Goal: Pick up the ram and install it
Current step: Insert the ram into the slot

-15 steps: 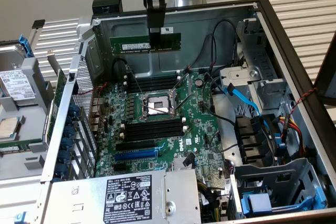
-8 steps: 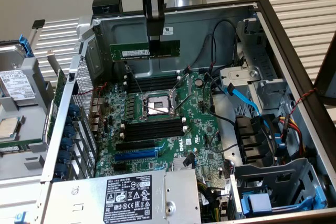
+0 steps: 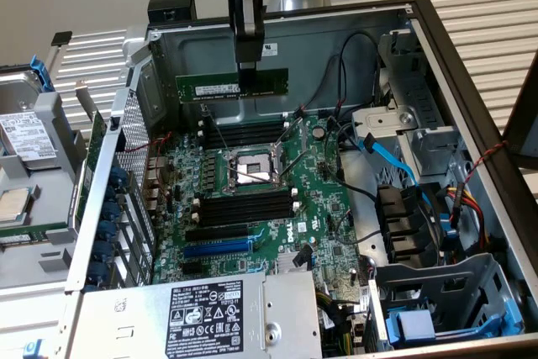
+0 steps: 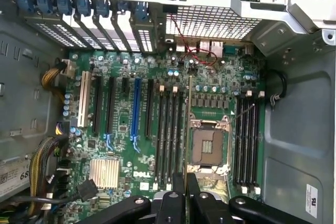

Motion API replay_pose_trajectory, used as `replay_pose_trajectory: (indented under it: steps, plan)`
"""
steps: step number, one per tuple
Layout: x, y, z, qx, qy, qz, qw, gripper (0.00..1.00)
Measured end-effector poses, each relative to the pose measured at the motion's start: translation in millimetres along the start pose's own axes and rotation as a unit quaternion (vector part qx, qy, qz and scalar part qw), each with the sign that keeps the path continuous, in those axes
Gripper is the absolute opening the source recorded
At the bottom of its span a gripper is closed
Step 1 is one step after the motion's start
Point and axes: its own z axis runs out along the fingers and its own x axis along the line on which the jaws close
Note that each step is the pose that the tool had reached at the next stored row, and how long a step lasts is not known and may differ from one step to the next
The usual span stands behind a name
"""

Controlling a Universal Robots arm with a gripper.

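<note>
The ram [image 3: 210,87], a long flat green stick, hangs level in the air above the motherboard [image 3: 324,199] inside the open computer case. My gripper [image 3: 250,80] comes down from above and is shut on it near its middle. In the wrist view the ram [image 4: 188,124] appears edge-on as a thin line running out from my gripper [image 4: 186,183], between a bank of black memory slots [image 4: 170,135] and the CPU socket [image 4: 208,145]. A second bank of black slots [image 4: 247,135] lies on the socket's other side. In the exterior view the slot banks [image 3: 244,208] flank the CPU socket [image 3: 252,166].
A blue expansion slot [image 3: 217,248] lies near the power supply [image 3: 202,317]. Blue and black cables [image 3: 387,157] and drive cages [image 3: 437,292] crowd the exterior view's right. The case walls [image 3: 336,35] ring the board. A removed drive tray [image 3: 29,140] sits at the exterior view's left.
</note>
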Motion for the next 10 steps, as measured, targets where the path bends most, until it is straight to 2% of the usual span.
replay_pose_trajectory:
  steps: [3, 10]
  plan:
    - [0.1, 0.0, 0.8, 0.0, 0.0, 0.0, 1.0, 0.13]
    - [-0.1, 0.0, 13.5, -0.0001, 0.0013, 0.0, 1.0, 0.13]
